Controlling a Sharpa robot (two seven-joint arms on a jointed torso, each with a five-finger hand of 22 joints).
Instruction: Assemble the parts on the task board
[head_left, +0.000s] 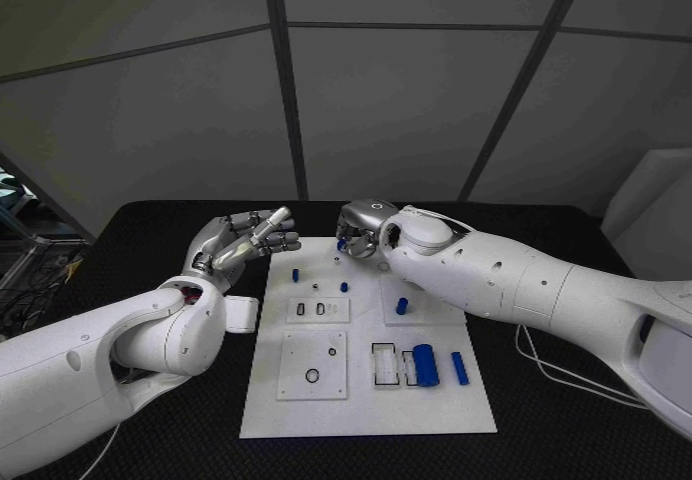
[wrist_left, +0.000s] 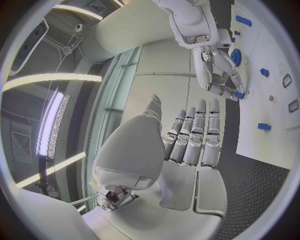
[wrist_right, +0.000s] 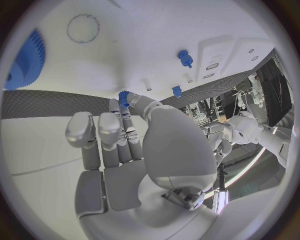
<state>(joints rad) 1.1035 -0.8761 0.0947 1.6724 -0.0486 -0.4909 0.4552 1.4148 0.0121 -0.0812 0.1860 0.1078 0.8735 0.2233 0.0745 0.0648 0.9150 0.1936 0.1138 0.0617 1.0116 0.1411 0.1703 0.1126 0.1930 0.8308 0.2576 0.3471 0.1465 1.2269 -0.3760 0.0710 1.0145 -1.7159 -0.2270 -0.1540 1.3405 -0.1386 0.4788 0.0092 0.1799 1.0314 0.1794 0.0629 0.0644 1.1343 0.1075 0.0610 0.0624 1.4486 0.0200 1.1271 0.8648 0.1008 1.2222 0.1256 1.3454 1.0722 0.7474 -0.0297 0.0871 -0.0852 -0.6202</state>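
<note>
One small blue toothed part (wrist_right: 124, 96) is pinched by your right hand (head_left: 364, 228) over the white task board (head_left: 369, 405); lower it squarely. Left hand (head_left: 238, 243) hovers empty, fingers extended.

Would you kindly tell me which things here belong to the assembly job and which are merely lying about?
Job: task board; blue cylinder; blue rod; small blue gear at the right hand; left hand.
Lying about: white cable; black table.

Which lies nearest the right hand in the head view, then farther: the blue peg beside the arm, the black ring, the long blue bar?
1. Blue peg, beside the right hand's forearm.
2. Black ring, near-left plate.
3. Long blue bar, near-right; farther than the ring.
</note>
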